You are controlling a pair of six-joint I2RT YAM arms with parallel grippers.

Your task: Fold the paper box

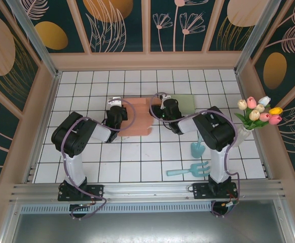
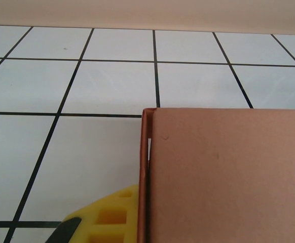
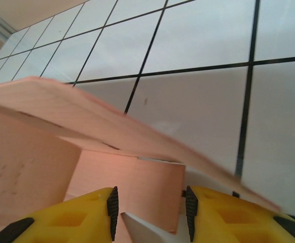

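The paper box (image 1: 136, 117), salmon-pink and partly folded, was seen just above the middle of the top view, on the white gridded bench (image 1: 86, 162). One side was raised as an upright wall, with flat panels spread beside it. In the left wrist view the paper box (image 2: 223, 177) filled the lower right, its thin left wall standing on edge. In the right wrist view a flap (image 3: 112, 126) slanted across the frame over the lower panels.

The left gripper (image 1: 120, 115) was set at the box's left edge, its jaws pressed together on that wall, one yellow finger (image 2: 107, 217) outside it. The right gripper (image 3: 150, 207) was held at the box's right, jaws spread, a panel seen between them.

A green sheet (image 1: 185, 104) lay to the upper right. A teal trowel (image 1: 197, 147), a teal rake (image 1: 189, 170) and a vase of tulips (image 1: 259, 114) lay further right.
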